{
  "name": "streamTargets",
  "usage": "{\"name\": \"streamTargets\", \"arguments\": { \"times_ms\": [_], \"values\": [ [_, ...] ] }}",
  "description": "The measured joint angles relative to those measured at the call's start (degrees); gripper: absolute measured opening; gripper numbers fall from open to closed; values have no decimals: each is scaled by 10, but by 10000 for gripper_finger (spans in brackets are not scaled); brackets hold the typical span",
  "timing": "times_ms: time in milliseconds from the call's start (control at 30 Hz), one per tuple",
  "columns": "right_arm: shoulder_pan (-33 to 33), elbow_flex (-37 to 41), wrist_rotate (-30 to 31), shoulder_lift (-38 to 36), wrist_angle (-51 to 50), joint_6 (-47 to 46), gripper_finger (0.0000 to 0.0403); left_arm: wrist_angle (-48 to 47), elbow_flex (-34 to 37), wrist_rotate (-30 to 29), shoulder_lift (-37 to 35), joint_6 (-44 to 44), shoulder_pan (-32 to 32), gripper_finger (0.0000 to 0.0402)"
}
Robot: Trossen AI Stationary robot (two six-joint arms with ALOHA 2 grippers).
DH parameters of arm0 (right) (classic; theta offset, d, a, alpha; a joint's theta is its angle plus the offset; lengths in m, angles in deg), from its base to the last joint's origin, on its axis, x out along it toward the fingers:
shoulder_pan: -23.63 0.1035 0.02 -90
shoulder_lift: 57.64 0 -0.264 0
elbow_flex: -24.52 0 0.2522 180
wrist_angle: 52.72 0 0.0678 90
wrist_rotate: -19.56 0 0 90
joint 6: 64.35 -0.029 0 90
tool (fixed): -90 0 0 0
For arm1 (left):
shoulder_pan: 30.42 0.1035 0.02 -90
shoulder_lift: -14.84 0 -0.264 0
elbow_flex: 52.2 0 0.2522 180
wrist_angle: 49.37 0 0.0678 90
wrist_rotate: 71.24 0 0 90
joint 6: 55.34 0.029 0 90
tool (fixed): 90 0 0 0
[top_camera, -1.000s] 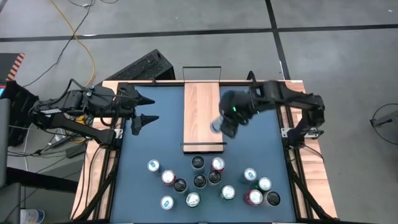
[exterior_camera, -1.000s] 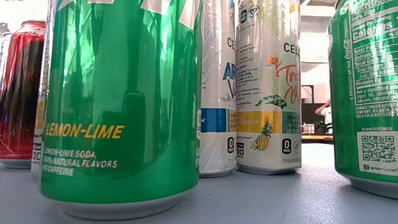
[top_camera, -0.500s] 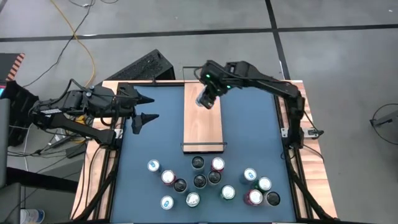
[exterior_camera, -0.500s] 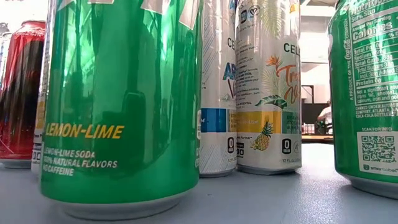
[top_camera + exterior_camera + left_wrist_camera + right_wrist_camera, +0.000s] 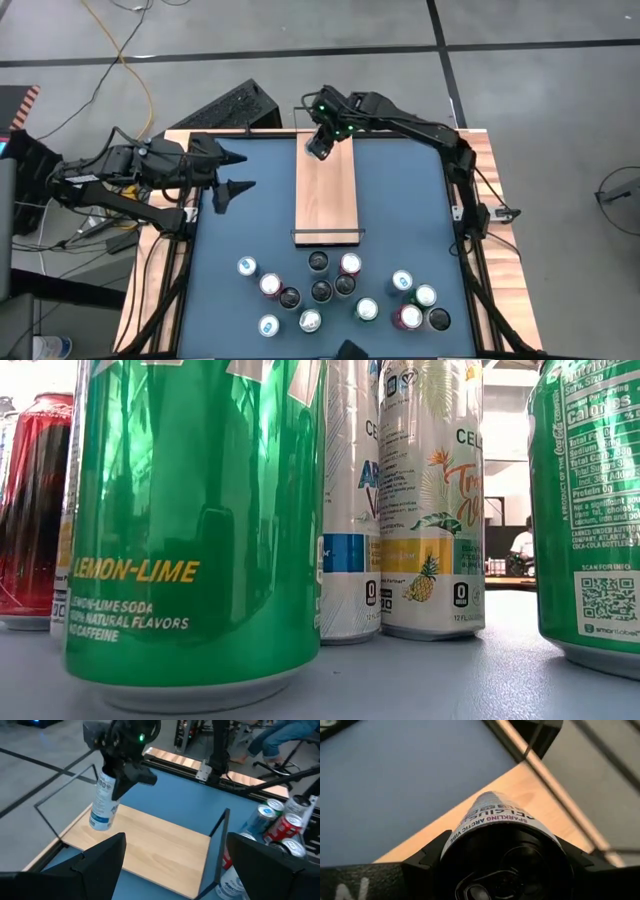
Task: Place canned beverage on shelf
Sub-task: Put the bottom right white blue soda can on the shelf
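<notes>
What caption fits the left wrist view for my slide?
Right gripper holds a white-and-blue can at the far end of the wooden shelf, near its wire rail; open left gripper waits.

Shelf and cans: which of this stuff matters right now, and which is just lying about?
In use:
- shelf
- white can, held by the right gripper over the shelf's far end

Lying about:
- can cluster
- left gripper, open, waiting

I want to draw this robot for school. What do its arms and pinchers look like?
Draw two thin arms, dark all over, built from chunky jointed pieces. The right arm has a small green light glowing near its wrist. Each arm ends in a gripper. The left gripper has two black fingers shaped like pointy wedges, a bit like a beak. The right gripper is black and blocky too.
</notes>
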Motion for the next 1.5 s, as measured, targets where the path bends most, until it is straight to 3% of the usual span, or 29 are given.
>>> {"name": "streamTargets", "arguments": {
  "times_ms": [200,600,867,1500],
  "values": [
    [-32,0,43,10,-19,60,244,1,0,-39,0,-33,11,332],
    [-108,0,51,10,-101,132,244,1,0,-40,0,-50,65,332],
    [-112,0,13,19,-114,150,244,1,0,-39,0,-49,92,332],
    [-109,1,-3,31,-106,147,244,0,0,-39,0,-63,97,332]
  ]
}}
